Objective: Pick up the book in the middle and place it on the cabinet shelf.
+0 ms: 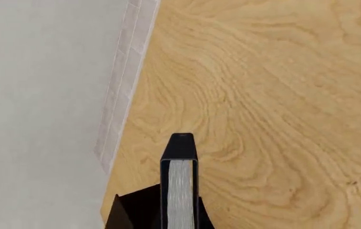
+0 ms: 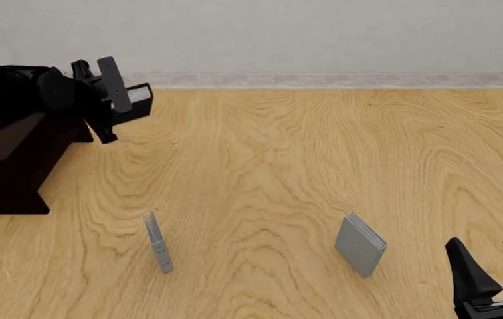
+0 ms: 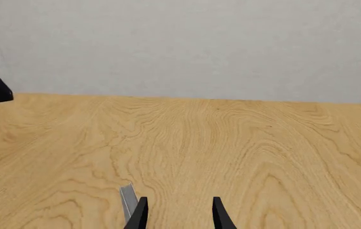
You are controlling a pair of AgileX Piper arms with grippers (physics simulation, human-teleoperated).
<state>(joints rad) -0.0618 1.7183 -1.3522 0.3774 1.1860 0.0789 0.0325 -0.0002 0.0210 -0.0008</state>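
The left gripper [image 2: 100,100] is clamped on the black book [image 2: 134,101], holding it in the air just beside the dark cabinet [image 2: 7,169] at the bench's [image 2: 269,166] far left. The right gripper [image 2: 490,266] hangs open near a grey book [image 2: 360,244].

The table [image 2: 322,153] is pale wood with bold swirling grain, its far edge meeting a light wall along a pale strip; three things stand directly on it; the dark, nearly black cabinet [image 2: 7,173] sits at the far left, below and just beside the left pincer [image 2: 100,100]; the very thin translucent book [image 2: 157,242] stands upright on edge, well apart from both pincers; the thinner grey book [image 2: 360,244] stands tilted, just left of the right pincer [image 2: 495,266], near it.
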